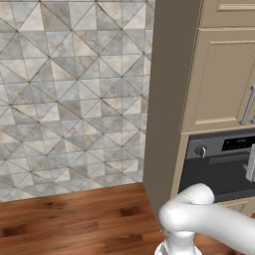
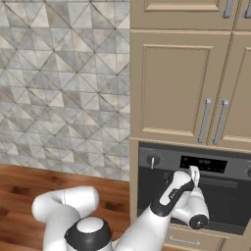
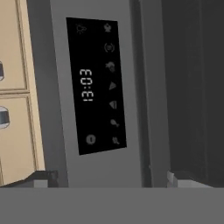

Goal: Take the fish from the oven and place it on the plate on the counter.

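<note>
The black oven (image 1: 219,172) (image 2: 223,198) is built into beige cabinets, and its door is shut. My gripper (image 2: 194,175) (image 1: 250,164) hovers close in front of the oven's grey control strip (image 3: 57,87), at the top of the door. In the hand view the digital display (image 3: 98,85) reads 13:03 and appears turned on its side. The two fingertips (image 3: 43,178) stand far apart at the bottom with nothing between them, so my gripper (image 3: 113,180) is open. A round knob (image 2: 152,161) sits at the strip's left end. The fish is hidden, and the plate and counter are out of view.
Beige cabinet doors (image 2: 179,88) with metal bar handles (image 2: 206,120) sit directly above the oven. A grey patterned tile wall (image 1: 69,94) and a reddish wood plank floor (image 1: 74,219) lie to the left of the tall cabinet side panel (image 1: 167,99).
</note>
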Tool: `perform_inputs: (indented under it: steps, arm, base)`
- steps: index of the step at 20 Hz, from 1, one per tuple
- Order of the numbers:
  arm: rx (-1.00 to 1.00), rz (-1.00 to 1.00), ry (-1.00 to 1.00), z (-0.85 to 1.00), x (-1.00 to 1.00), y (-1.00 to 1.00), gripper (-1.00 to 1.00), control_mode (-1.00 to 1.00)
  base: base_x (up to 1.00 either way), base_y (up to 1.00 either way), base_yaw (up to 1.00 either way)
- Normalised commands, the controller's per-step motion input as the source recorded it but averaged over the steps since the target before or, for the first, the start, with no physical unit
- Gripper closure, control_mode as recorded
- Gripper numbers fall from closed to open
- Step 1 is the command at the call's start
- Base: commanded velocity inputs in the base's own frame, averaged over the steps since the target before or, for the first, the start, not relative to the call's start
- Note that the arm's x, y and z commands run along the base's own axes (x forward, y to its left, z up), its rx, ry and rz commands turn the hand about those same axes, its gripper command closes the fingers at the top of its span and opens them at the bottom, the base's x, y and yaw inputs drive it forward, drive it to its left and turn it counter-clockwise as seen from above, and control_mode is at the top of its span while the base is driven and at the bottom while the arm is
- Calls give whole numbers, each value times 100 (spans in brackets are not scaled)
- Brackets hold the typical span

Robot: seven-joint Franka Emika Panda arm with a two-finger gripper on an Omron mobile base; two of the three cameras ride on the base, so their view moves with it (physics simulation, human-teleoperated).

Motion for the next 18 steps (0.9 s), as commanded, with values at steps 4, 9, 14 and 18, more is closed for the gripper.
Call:
perform_inputs:
  steps: [4,9,14,18]
  arm:
    - [0,0,0,-7,36,-15,-100,-100]
    - [0,3,0,-15,24,-22,-100,-100]
    - [0,6,0,-21,0,-21,-100,-100]
    - [0,8,-1,-23,0,-13,-100,-100]
  base:
    - [0,0,0]
    - [0,0,0]
    - [0,0,0]
    - [0,0,0]
